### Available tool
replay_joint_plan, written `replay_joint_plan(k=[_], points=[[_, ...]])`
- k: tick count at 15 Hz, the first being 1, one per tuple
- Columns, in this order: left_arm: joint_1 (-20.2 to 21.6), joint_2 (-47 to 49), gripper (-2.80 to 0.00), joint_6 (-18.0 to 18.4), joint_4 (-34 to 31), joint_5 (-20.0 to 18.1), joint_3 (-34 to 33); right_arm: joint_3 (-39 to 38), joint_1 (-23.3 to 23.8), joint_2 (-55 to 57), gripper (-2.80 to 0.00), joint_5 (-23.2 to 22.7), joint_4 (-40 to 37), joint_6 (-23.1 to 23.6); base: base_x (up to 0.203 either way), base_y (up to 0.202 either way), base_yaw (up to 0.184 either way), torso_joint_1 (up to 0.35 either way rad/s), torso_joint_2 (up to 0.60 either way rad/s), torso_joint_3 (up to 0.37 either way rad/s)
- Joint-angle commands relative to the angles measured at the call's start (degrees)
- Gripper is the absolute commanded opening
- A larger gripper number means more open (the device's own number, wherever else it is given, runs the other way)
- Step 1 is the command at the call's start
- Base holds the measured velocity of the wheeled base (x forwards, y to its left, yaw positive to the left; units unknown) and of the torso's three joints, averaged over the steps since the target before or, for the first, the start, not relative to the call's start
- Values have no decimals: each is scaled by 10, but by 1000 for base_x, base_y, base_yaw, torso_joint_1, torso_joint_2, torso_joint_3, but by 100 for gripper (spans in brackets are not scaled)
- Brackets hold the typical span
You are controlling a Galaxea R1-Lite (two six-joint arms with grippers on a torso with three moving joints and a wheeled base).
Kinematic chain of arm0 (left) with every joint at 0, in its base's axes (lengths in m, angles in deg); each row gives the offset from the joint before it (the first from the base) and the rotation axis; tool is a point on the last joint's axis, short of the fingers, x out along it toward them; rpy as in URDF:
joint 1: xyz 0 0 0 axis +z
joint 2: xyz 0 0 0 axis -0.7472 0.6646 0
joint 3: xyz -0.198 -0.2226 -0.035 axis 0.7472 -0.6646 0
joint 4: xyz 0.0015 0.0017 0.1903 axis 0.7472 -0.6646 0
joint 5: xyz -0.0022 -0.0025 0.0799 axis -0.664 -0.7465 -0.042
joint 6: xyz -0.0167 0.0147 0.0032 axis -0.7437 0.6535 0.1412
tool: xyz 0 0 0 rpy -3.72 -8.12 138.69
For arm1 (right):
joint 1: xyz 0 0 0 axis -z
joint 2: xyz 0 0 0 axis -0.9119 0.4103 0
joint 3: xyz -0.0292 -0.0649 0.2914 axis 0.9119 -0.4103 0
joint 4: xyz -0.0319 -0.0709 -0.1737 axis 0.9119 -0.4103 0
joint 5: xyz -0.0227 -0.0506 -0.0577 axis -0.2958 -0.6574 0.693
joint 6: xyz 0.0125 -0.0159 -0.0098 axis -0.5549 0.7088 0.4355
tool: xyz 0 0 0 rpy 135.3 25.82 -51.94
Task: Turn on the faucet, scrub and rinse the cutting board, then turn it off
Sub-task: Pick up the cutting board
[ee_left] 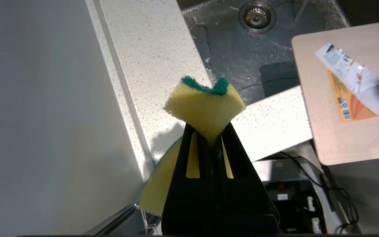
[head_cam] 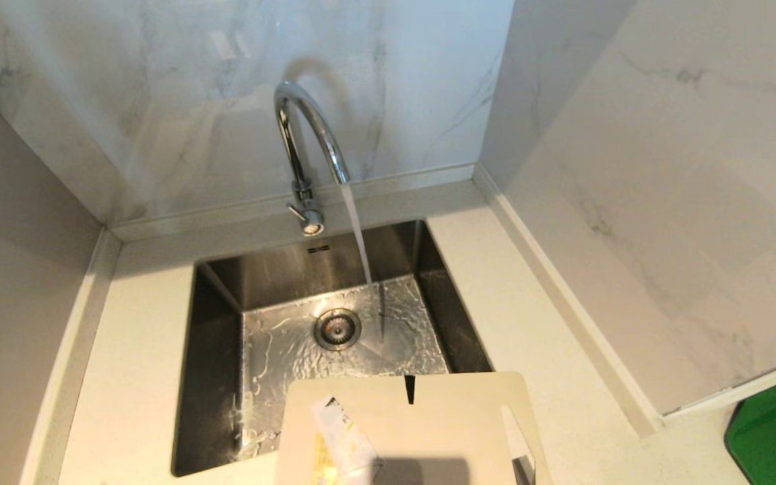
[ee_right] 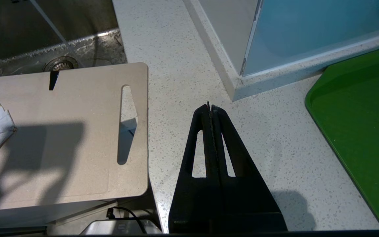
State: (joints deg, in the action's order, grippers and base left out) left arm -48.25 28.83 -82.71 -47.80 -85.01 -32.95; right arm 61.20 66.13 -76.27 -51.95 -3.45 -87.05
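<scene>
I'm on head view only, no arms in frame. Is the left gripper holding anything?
Observer: Yes. The left gripper is shut on a yellow-and-green sponge, folded between its fingers.
Operator: And the right?
Observer: The right gripper is shut and empty, over the speckled counter beside the cutting board.
Operator: Is the sponge on the board yet?
Observer: No. In the left wrist view the sponge sits apart from the board, over the counter edge by the sink.

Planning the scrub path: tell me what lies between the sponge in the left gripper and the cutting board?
Bare speckled counter corner and wet sink floor separate sponge from cutting board, per left wrist view.
</scene>
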Motion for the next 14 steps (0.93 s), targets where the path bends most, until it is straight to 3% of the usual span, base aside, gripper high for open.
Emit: replay_joint_plan(k=[1, 4, 11, 14], points=[[-3, -36, -280, 7, 64, 11, -87, -1, 0, 0, -280, 0, 0, 0, 0, 0, 0, 0, 0, 0], [-2, -57, -280, 9, 147, 35, -154, -1, 0, 0, -280, 0, 0, 0, 0, 0, 0, 0, 0, 0], [12, -116, -280, -6, 149, 31, -235, -1, 0, 0, -280, 0, 0, 0, 0, 0, 0, 0, 0, 0], [11, -122, -280, -19, 149, 31, -239, -1, 0, -1, -280, 0, 0, 0, 0, 0, 0, 0, 0, 0]])
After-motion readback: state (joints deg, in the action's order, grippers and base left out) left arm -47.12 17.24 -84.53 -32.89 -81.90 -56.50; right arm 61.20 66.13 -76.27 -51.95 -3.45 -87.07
